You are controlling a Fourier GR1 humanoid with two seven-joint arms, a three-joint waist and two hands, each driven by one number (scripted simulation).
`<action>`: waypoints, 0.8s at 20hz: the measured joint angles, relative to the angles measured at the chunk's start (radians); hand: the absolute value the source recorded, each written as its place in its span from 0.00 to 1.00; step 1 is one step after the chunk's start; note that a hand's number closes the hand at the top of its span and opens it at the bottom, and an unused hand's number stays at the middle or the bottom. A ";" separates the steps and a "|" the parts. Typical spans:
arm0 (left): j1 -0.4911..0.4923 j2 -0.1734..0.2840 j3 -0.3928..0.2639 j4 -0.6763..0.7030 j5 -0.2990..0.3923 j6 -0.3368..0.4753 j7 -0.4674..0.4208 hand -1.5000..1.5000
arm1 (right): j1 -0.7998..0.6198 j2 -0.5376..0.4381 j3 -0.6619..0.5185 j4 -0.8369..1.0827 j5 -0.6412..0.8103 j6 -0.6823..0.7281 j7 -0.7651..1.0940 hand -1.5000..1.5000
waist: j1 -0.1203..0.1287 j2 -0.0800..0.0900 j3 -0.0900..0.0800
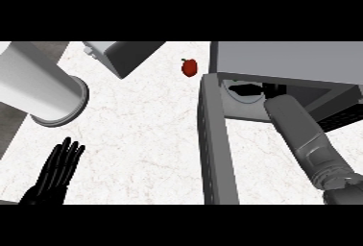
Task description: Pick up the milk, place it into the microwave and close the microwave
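1. The right hand [249, 90] is reaching deep into the grey box-shaped microwave [284, 60]; whether its fingers are curling or straight, I cannot tell.
2. The milk is not showing anywhere, presumably hiding inside the microwave.
3. The left hand [56, 173] is resting at the lower left, fingers straight, pressed together.
4. The grey open door [215, 144] is standing beside the forearm; pulling out carelessly could be dragging the milk out or knocking the door.

Open microwave door [212, 144] apparently walls off left-side approach.

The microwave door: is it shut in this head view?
No. The microwave door stands swung open, and the robot's right forearm reaches past it into the microwave.
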State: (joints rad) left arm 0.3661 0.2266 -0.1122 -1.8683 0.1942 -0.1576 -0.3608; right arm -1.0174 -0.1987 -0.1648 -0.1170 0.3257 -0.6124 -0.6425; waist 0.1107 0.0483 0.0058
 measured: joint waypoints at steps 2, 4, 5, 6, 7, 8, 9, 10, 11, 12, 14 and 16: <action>-0.007 -0.010 -0.010 0.005 -0.007 0.004 -0.001 0.00 | 0.017 0.009 -0.021 -0.006 -0.022 0.029 -0.031 0.00 | -0.010 -0.004 0.000; -0.003 -0.019 -0.024 0.015 -0.021 0.003 -0.016 0.00 | 0.035 0.008 -0.041 -0.009 -0.041 0.055 -0.059 0.00 | -0.017 -0.007 -0.001; -0.012 -0.024 -0.028 0.019 -0.025 0.007 -0.013 0.00 | 0.045 0.008 -0.051 -0.011 -0.051 0.071 -0.076 0.00 | -0.022 -0.008 -0.001; -0.014 -0.032 -0.038 0.024 -0.039 0.014 -0.018 0.00 | 0.056 0.003 -0.060 -0.012 -0.060 0.091 -0.092 0.00 | -0.027 -0.010 -0.001; -0.012 -0.036 -0.046 0.025 -0.045 0.015 -0.018 0.00 | 0.065 0.006 -0.069 -0.012 -0.070 0.100 -0.103 0.00 | -0.030 -0.011 -0.001; -0.019 -0.039 -0.049 0.018 -0.048 0.021 -0.006 0.00 | 0.074 0.013 -0.080 -0.012 -0.080 0.108 -0.115 0.00 | -0.033 -0.013 -0.001; -0.016 -0.040 -0.055 0.009 -0.054 0.024 -0.001 0.00 | 0.080 0.016 -0.088 -0.011 -0.088 0.118 -0.122 0.00 | -0.034 -0.015 -0.001; -0.015 -0.046 -0.063 0.012 -0.064 0.029 -0.005 0.00 | 0.088 0.012 -0.097 -0.010 -0.097 0.137 -0.130 0.00 | -0.037 -0.016 -0.001; -0.017 -0.048 -0.067 0.011 -0.068 0.030 -0.001 0.00 | 0.099 0.021 -0.106 -0.011 -0.107 0.146 -0.145 0.00 | -0.039 -0.017 -0.001; -0.013 -0.048 -0.069 0.003 -0.070 0.031 0.002 0.00 | 0.117 0.021 -0.111 -0.010 -0.112 0.159 -0.162 0.00 | -0.042 -0.019 -0.002; -0.022 -0.057 -0.078 0.009 -0.079 0.035 0.004 0.00 | 0.146 0.016 -0.122 -0.012 -0.122 0.187 -0.191 0.00 | -0.051 -0.022 -0.002; -0.033 -0.059 -0.080 0.002 -0.076 0.035 0.020 0.00 | 0.170 0.025 -0.129 -0.020 -0.132 0.210 -0.226 0.00 | -0.055 -0.027 -0.003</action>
State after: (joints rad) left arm 0.3334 0.1675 -0.1921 -1.8665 0.1182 -0.1228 -0.3404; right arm -0.8474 -0.1732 -0.2941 -0.1372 0.1942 -0.4029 -0.8684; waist 0.0554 0.0214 0.0024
